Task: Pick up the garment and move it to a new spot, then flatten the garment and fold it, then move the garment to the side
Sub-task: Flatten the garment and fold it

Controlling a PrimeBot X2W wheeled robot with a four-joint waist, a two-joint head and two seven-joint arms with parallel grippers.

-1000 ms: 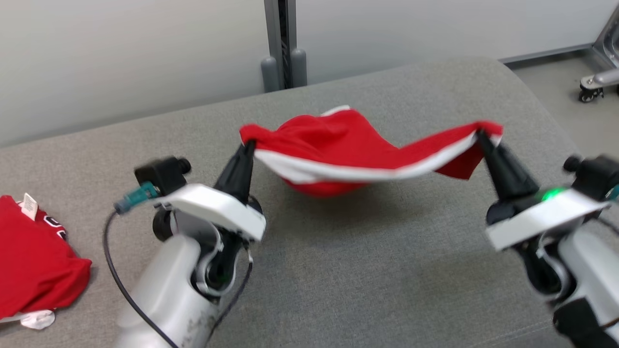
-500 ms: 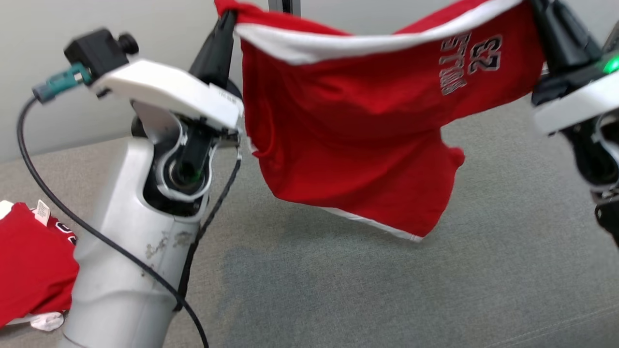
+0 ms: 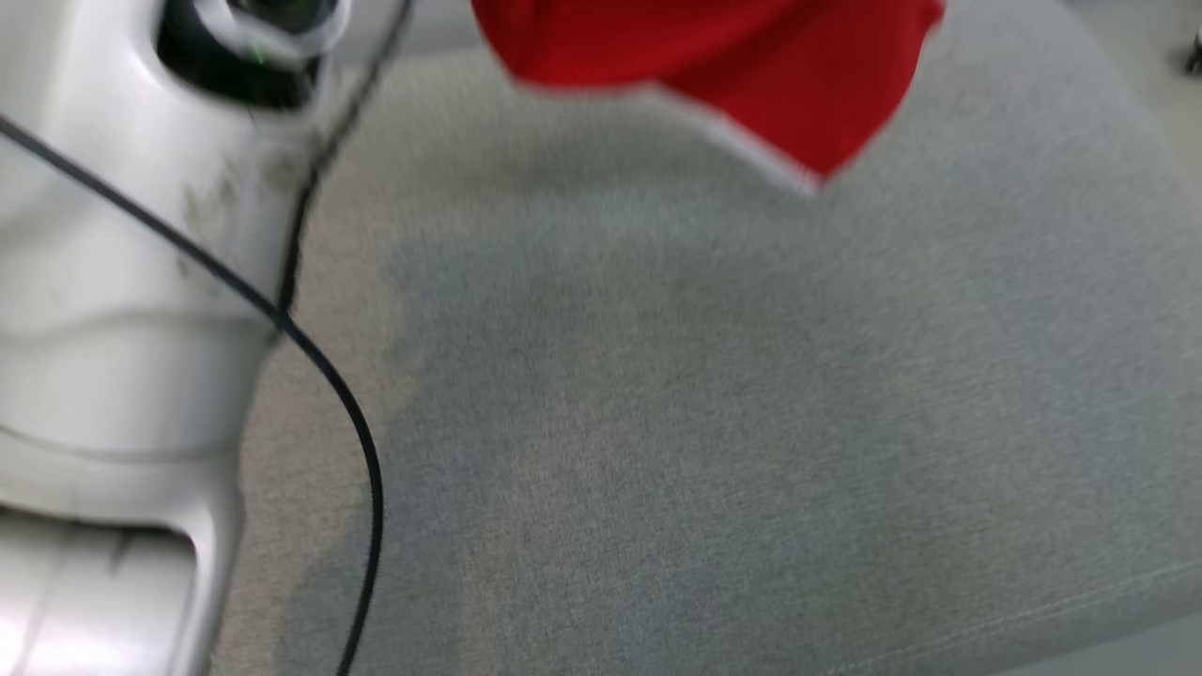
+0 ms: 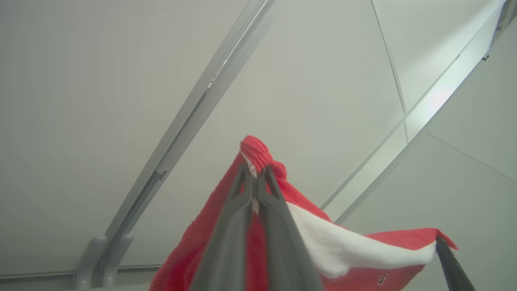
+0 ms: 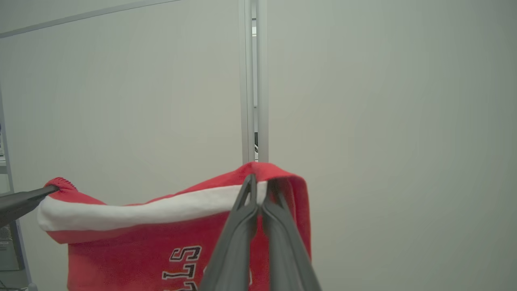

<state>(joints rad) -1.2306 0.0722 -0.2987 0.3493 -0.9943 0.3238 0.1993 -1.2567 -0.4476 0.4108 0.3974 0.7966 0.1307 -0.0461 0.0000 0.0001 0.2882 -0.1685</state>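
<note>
Garment (image 3: 742, 66) hangs at twelve o'clock above the grey surface (image 3: 704, 422) in the head view. Left wrist view: left hand (image 4: 254, 178) pinched shut on one corner. Right wrist view: right hand (image 5: 258, 188) clamps the other; either thin bite could slip, dropping the cloth.

Arms aloft: the robot's left gripper (image 4: 253, 171) is raised, its two long dark fingers pressed tight together on a bunched corner of the garment (image 4: 262, 155). The right gripper (image 5: 260, 182) is also held high, fingers pinched on the opposite corner, with the two grippers set well apart. In the head view, the pale left forearm (image 3: 113, 310) rises steeply at the left edge, a black cable (image 3: 371, 469) trailing beside it.
</note>
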